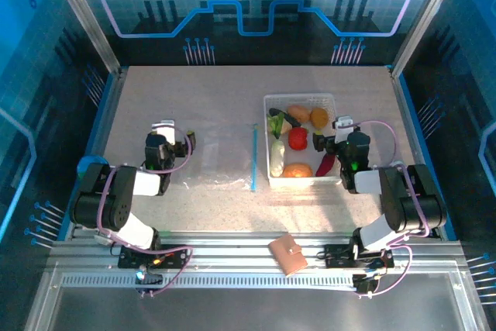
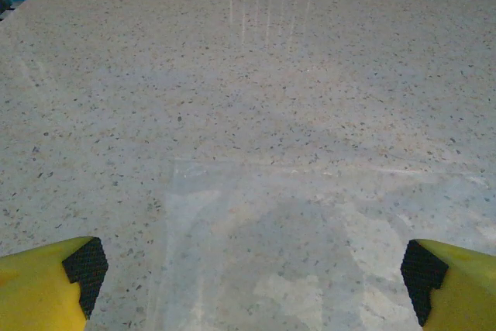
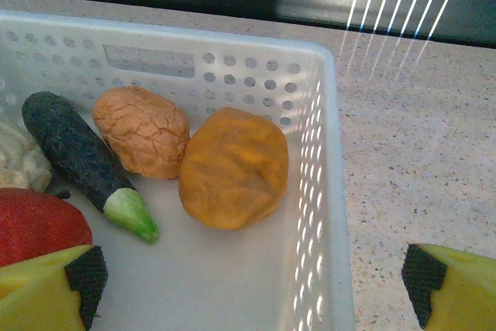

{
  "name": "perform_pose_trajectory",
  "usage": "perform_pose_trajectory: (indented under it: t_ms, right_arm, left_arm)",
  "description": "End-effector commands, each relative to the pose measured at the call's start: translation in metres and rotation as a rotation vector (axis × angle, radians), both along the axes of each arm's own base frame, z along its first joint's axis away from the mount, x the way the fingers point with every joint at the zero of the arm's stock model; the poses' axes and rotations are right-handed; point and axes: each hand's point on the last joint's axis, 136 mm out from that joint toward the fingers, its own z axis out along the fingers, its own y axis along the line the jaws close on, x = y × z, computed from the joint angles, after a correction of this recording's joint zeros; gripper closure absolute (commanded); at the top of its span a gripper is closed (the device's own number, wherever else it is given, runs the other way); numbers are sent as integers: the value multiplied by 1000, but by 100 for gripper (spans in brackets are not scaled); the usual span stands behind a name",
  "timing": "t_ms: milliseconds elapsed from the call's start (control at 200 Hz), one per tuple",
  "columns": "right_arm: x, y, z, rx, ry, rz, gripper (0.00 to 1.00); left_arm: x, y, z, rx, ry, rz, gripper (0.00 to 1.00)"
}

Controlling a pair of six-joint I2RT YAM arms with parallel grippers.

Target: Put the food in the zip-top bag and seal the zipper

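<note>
The food [image 3: 232,167] lies in the basket [image 3: 314,191], right jaws wide astride its right wall; left jaws wide over the zip-top bag [image 2: 310,253], left of it.

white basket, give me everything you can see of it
White basket: rectangular, plastic-looking, upright on the speckled table, right of centre. Walls perforated with round holes; one slot cut-out high in the far wall. Toy food lies inside. Right gripper straddles its right wall from above, fingers open; contact unclear.
</note>
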Motion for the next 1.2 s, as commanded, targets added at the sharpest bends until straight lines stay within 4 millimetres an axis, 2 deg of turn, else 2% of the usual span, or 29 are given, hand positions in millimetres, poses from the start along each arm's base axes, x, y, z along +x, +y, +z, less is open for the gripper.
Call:
perform_pose_trajectory:
  t_ms: [0,205,255,370,495,605,770,840,885,905,1006,1111,1191]
  right_arm:
    - [3,-1,-1,9,11,11,0]
    - [2,0,-1,13,12,16,0]
    - [2,-1,-1,16,10,16,5]
    - [5,-15,11,37,43,-57,9]
    - [1,-19,45,36,35,-76,9]
    - [-10,-16,80,50,56,-80,9]
    - [-38,-5,120,155,185,-71,9]
    - [-47,3,132,199,223,-48,9]
    - [-52,7,130,218,261,-36,9]
    - [-52,9,142,231,255,-28,9]
    - [-58,21,146,266,304,11,9]
    - [-62,34,149,284,325,52,9]
    - [-63,40,149,282,326,66,9]
  left_arm:
    - [5,1,10,-16,-27,2,1]
    - [7,1,8,-29,-16,-6,1]
    - [7,-1,8,-57,-11,-39,1]
    - [9,-7,16,-41,21,-63,22]
    - [10,-22,53,57,82,-44,40]
    - [-4,-47,74,60,174,-5,44]
    - [-39,-103,64,-56,321,-13,50]
    - [-50,-126,53,-75,381,-24,50]
    - [-53,-141,43,-77,428,-35,49]
    - [-54,-147,40,-74,447,-43,49]
    - [-54,-177,24,-46,528,-68,46]
    - [-49,-207,17,-28,566,-104,44]
    - [-45,-221,10,-30,600,-114,42]
